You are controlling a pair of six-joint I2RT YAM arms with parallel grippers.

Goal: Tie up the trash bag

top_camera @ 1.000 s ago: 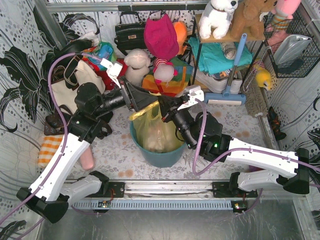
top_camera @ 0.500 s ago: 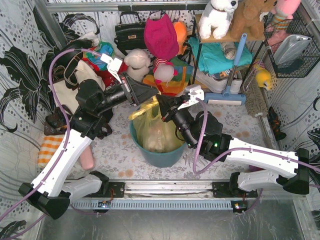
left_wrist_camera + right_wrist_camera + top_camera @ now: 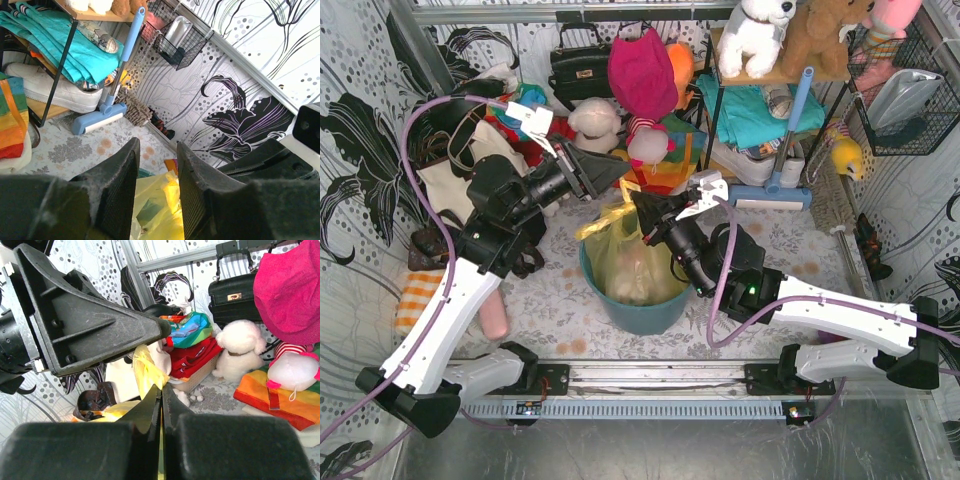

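Observation:
The trash bag (image 3: 625,258), thin yellow plastic with pale paper showing through, sits in the round teal bin (image 3: 638,312) at the table's middle. My right gripper (image 3: 639,199) is shut on a strip of the bag's rim and holds it up above the bin. In the right wrist view the gripper (image 3: 161,388) pinches yellow film, and a yellow flap (image 3: 148,367) stands just beyond the tips. My left gripper (image 3: 620,168) is open and empty, above and behind the bag's top. In the left wrist view the gripper (image 3: 157,145) frames the bag (image 3: 162,207) below, apart from it.
A cream tote (image 3: 470,165), a black handbag (image 3: 582,65), plush toys (image 3: 595,130) and a pink hat (image 3: 642,70) crowd the back. A metal rack with teal cloth (image 3: 755,110) and a blue brush (image 3: 782,150) stands at the back right. An orange cloth (image 3: 418,295) lies at the left.
My left gripper has lifted up and back, away from the bag's top. The right gripper has stayed put with the yellow strip in it.

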